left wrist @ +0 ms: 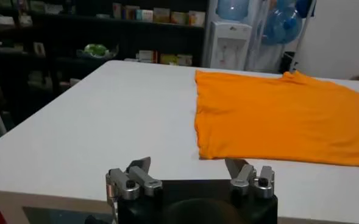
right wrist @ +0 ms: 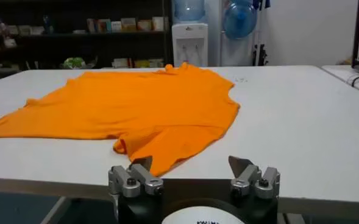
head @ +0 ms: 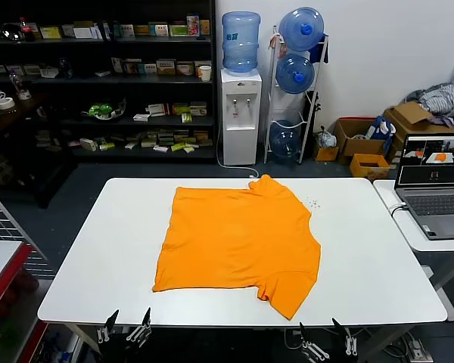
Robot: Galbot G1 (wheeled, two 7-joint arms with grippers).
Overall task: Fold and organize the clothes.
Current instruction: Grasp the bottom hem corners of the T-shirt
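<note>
Orange T-shirt [head: 238, 242] lay flat mid-table [head: 378, 265], one sleeve trailing toward the near right edge; left gripper [head: 125, 324] and right gripper [head: 327, 333] waited at the near edge, jaws released, best pinching corners squarely before folding.

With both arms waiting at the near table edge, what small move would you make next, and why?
Probably bring the right gripper forward to the T-shirt's near sleeve: it lies closest, both grippers are open and empty, and the shirt lies partly spread.
</note>
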